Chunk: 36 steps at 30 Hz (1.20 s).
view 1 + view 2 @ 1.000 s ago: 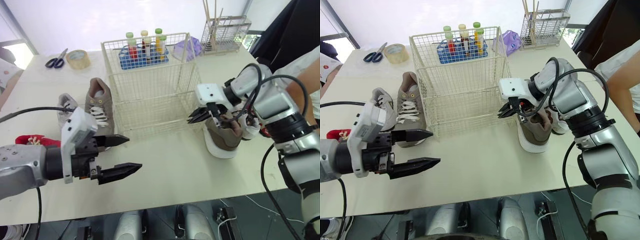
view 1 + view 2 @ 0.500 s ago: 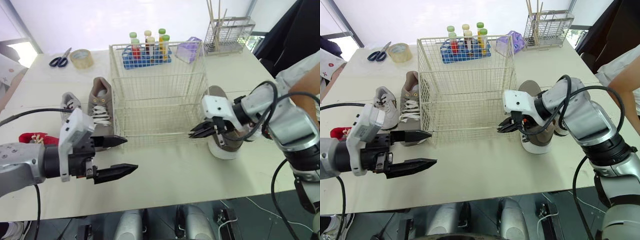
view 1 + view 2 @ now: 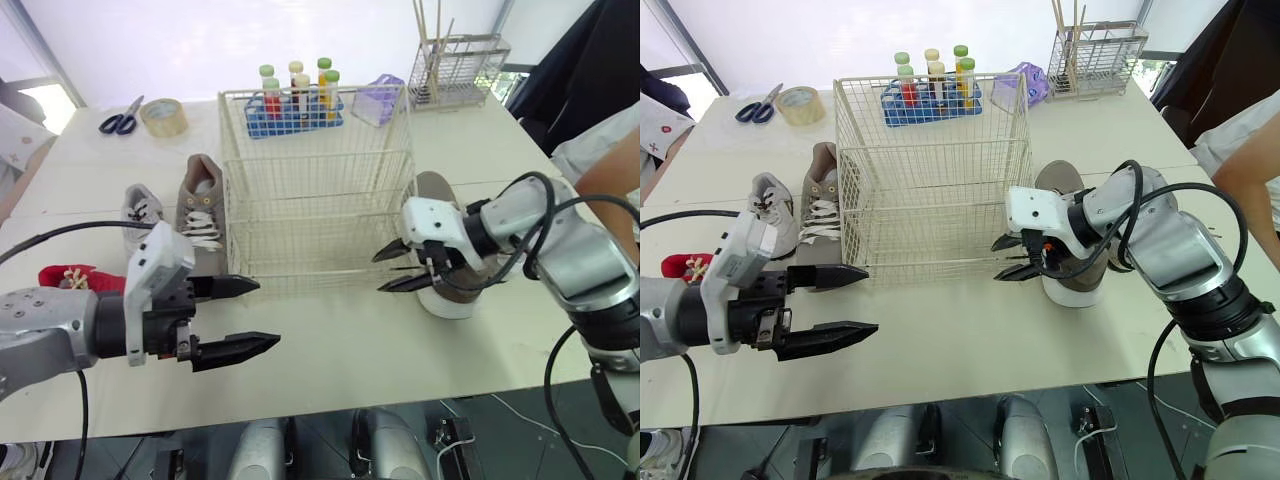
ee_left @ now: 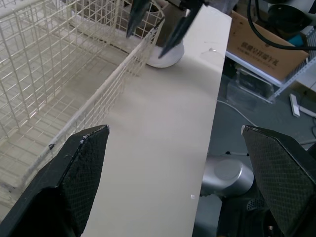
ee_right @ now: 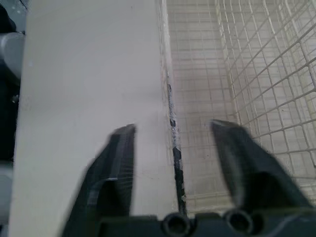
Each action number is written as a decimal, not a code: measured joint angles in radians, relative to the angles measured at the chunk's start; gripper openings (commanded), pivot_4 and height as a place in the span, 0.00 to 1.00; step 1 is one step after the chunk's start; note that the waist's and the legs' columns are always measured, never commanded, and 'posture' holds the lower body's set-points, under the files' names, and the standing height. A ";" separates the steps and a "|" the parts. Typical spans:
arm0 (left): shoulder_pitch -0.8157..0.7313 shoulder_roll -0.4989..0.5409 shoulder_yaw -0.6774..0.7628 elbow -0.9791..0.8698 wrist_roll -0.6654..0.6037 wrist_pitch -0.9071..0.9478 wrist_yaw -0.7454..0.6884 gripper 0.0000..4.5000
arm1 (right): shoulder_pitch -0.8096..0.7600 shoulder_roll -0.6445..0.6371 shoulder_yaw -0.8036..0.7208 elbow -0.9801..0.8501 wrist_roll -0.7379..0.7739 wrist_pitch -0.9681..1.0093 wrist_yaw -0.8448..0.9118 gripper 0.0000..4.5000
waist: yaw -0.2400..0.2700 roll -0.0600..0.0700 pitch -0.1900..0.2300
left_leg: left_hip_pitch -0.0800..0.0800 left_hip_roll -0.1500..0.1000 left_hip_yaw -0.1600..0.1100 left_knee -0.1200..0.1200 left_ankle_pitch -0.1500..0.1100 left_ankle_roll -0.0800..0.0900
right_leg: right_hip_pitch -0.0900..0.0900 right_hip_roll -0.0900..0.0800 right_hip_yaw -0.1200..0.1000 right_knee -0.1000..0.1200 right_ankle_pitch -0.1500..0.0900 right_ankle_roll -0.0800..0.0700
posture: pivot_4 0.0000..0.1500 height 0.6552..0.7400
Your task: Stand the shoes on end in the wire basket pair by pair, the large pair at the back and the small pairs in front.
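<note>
— Why is the right hand (image 3: 1006,259) holding nothing?

— Its fingers are spread and point at the low front corner of the basket (image 3: 930,165). The brown shoe (image 3: 1061,190) sits just behind them, under the wrist, flat on the tabletop (image 3: 340,350) outside the wire. I'd say it needs a fresh grip before that shoe can go in heel-down.

— And the left hand (image 3: 268,313)?

— Fingers apart too, hovering over bare tabletop. A second brown shoe (image 3: 203,205) and a grey shoe (image 3: 139,212) lie just beyond its wrist, against the basket's left side. It looks parked there, ready for them.

— So nothing's in?

— The basket's empty. The big brown pair belongs at the back, so I'd expect it first.
</note>
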 measured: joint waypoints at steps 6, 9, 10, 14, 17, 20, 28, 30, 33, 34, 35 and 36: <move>-0.055 -0.018 -0.040 0.044 -0.006 -0.001 -0.013 1.00 | -0.143 -0.012 -0.295 0.042 0.345 0.355 0.003 0.73 | 0.004 0.000 0.000 | 0.000 0.000 0.000 0.000 0.000 0.000 | 0.000 0.000 0.000 0.001 0.000 0.000 | 1.00 1.00; -0.151 -0.058 -0.110 0.080 -0.017 -0.006 -0.022 1.00 | -0.169 -0.026 -0.514 0.113 0.432 0.525 -0.118 0.73 | 0.009 -0.004 -0.002 | 0.000 0.000 -0.001 0.001 -0.001 0.001 | 0.002 0.000 -0.001 0.000 0.000 -0.001 | 1.00 1.00; -0.195 -0.082 -0.151 0.089 -0.016 -0.006 -0.023 1.00 | -0.138 -0.025 -0.589 0.105 0.432 0.558 -0.187 0.73 | 0.011 -0.005 -0.003 | 0.000 -0.001 -0.001 0.001 -0.001 0.002 | 0.002 -0.001 -0.001 0.000 0.000 0.000 | 1.00 1.00; -0.294 -0.165 -0.283 0.098 0.000 -0.002 -0.052 1.00 | 0.200 0.048 -0.861 -0.087 0.408 0.607 -0.401 0.98 | 0.017 -0.008 -0.005 | 0.000 -0.001 -0.002 0.000 -0.001 0.003 | 0.003 -0.002 0.000 0.000 0.001 0.001 | 1.00 1.00; -0.315 -0.197 -0.352 0.104 0.041 0.003 -0.080 1.00 | 0.490 0.128 -1.010 -0.250 0.389 0.644 -0.497 0.98 | 0.029 -0.001 -0.003 | 0.000 -0.002 0.002 -0.001 -0.001 0.003 | 0.000 -0.001 0.002 0.001 0.001 0.001 | 1.00 1.00; -0.319 -0.209 -0.400 0.109 0.112 0.002 -0.130 1.00 | 0.753 0.336 -1.142 -0.514 0.391 0.608 -0.591 0.98 | 0.032 -0.001 -0.005 | 0.002 0.000 -0.001 -0.001 0.000 0.000 | 0.003 0.004 0.002 0.001 0.000 0.001 | 1.00 1.00; -0.315 -0.217 -0.416 0.113 0.161 0.004 -0.170 1.00 | 0.989 0.546 -1.034 -0.672 0.312 0.366 -0.817 0.98 | 0.006 -0.001 -0.005 | 0.006 0.002 0.000 -0.001 -0.001 0.004 | 0.004 0.010 0.012 0.000 0.000 -0.006 | 1.00 1.00; -0.310 -0.216 -0.413 0.107 0.160 0.005 -0.156 1.00 | 1.003 0.565 -0.972 -0.645 0.289 0.317 -0.855 0.98 | 0.003 -0.001 -0.005 | 0.005 0.002 0.000 -0.001 -0.001 0.004 | 0.003 0.010 0.013 0.001 0.002 -0.008 | 1.00 1.00; -0.290 -0.215 -0.399 0.090 0.154 0.005 -0.133 1.00 | 0.993 0.566 -0.896 -0.584 0.267 0.254 -0.892 0.98 | 0.000 -0.001 -0.005 | 0.005 0.001 0.001 -0.001 0.001 0.000 | 0.002 0.010 0.013 0.000 0.003 -0.005 | 1.00 1.00; -0.274 -0.215 -0.389 0.082 0.152 0.005 -0.123 1.00 | 0.979 0.566 -0.866 -0.558 0.260 0.235 -0.905 0.98 | -0.001 -0.001 -0.005 | 0.005 0.001 0.001 -0.001 0.001 0.000 | 0.002 0.011 0.013 0.000 0.003 -0.005 | 1.00 1.00; -0.260 -0.213 -0.383 0.072 0.151 0.006 -0.113 1.00 | 0.962 0.566 -0.835 -0.529 0.252 0.214 -0.920 0.98 | -0.001 -0.001 -0.005 | 0.005 0.001 0.001 -0.001 0.001 0.000 | 0.002 0.011 0.013 0.000 0.003 -0.005 | 1.00 1.00; -0.250 -0.210 -0.380 0.064 0.151 0.006 -0.105 1.00 | 0.946 0.567 -0.811 -0.504 0.244 0.196 -0.933 0.98 | -0.001 -0.001 -0.005 | 0.005 0.002 0.001 -0.001 0.000 0.001 | 0.002 0.011 0.013 0.000 0.003 -0.005 | 1.00 1.00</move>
